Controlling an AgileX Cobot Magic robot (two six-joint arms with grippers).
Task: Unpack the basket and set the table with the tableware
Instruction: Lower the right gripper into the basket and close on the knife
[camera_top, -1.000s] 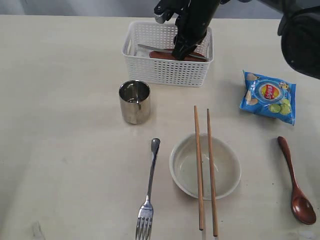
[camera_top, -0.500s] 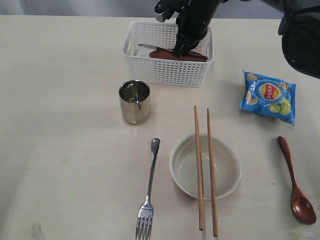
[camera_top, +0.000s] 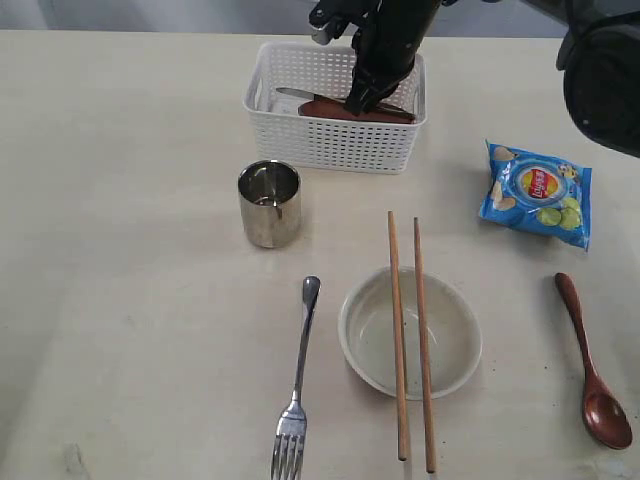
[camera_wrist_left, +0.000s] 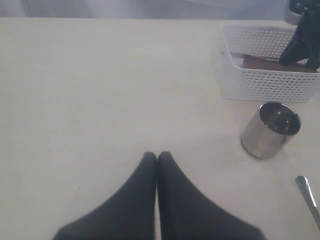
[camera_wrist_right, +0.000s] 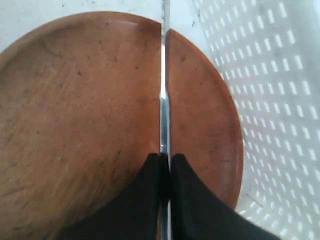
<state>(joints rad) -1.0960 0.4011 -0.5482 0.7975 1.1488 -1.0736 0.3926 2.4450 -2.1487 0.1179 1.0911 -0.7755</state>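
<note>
At upper centre, our right pincer (camera_top: 358, 100) pinches what seems the knife (camera_top: 295, 94), lying left-right across the plate (camera_top: 395, 115) in the basket (camera_top: 330, 145); left pincer (camera_wrist_left: 157, 157) pressed together, empty.

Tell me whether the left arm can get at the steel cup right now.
Probably yes. The steel cup stands upright in the open, apart from the basket, with only bare table between it and the left gripper. Its jaws are shut, so they would have to open first.
</note>
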